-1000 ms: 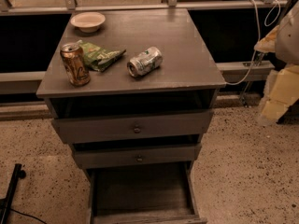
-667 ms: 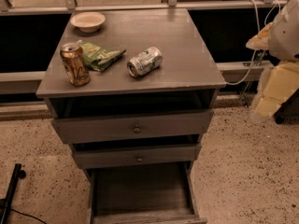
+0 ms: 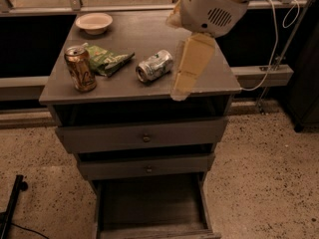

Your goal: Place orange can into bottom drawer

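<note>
The orange can stands upright at the front left of the cabinet top. The bottom drawer is pulled open at the foot of the cabinet, and its plain wooden inside holds nothing. My gripper hangs from the white arm housing over the right part of the cabinet top. It points down toward the front edge, just right of the silver-and-green can. It is well to the right of the orange can and holds nothing that I can see.
A silver-and-green can lies on its side mid-top. A green snack bag lies next to the orange can, and a white bowl sits at the back left. Two shallower knobbed drawers are above the bottom one. White cables hang at the right.
The arm has swung in from the right edge of the view to above the cabinet top's right side. The cans, bag and bowl have not moved.
</note>
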Controlling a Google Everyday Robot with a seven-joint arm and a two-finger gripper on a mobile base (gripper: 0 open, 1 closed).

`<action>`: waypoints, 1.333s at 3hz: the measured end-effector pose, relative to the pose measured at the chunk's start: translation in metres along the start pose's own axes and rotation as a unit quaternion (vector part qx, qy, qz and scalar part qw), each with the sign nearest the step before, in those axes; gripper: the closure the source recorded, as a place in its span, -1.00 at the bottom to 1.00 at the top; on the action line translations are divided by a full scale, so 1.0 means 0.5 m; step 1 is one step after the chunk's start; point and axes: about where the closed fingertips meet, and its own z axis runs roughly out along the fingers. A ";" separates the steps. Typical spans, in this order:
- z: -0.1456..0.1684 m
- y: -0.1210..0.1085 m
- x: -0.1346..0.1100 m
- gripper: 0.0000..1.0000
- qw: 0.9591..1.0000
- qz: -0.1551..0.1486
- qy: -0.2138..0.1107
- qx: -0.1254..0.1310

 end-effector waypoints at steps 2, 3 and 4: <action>0.047 -0.049 -0.017 -1.00 0.999 -0.002 -0.048 -0.009; 0.149 -0.161 -0.033 -1.00 0.991 0.018 -0.135 0.015; 0.198 -0.247 -0.081 -1.00 0.971 0.032 -0.230 0.053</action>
